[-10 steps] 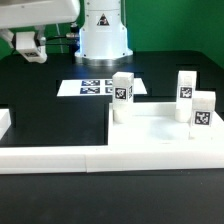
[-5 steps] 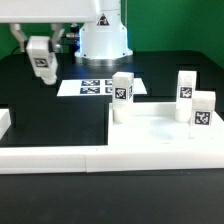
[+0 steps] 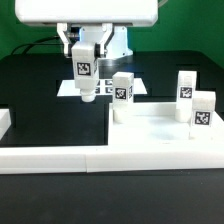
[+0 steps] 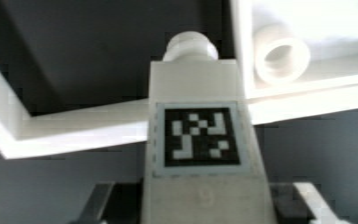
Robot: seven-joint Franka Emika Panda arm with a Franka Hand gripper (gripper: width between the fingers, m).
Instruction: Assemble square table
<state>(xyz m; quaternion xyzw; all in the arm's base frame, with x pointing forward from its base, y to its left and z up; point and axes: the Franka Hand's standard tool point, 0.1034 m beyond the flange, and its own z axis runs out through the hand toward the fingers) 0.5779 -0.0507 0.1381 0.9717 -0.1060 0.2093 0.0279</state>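
My gripper (image 3: pixel 84 50) is shut on a white leg block (image 3: pixel 85 72) with a black-white tag. It holds the block upright in the air above the black table, left of the square slab (image 3: pixel 155 127) in the exterior view. Three more tagged leg blocks stand on the slab: one at its far left corner (image 3: pixel 122 96) and two on its right side (image 3: pixel 186 92) (image 3: pixel 203 112). In the wrist view the held leg (image 4: pixel 202 130) fills the middle between my gripper (image 4: pixel 208 205) fingers. The slab's rim (image 4: pixel 87 118) and a round white part (image 4: pixel 279 55) lie beyond it.
The marker board (image 3: pixel 108 86) lies flat on the black table behind the held leg, partly hidden by it. A long white border bar (image 3: pixel 50 157) runs along the front, with a short upright end (image 3: pixel 5 121) at the exterior view's left.
My gripper has carried the leg block from the exterior view's far left toward the right and lower, closer to the slab. The other legs have not moved.
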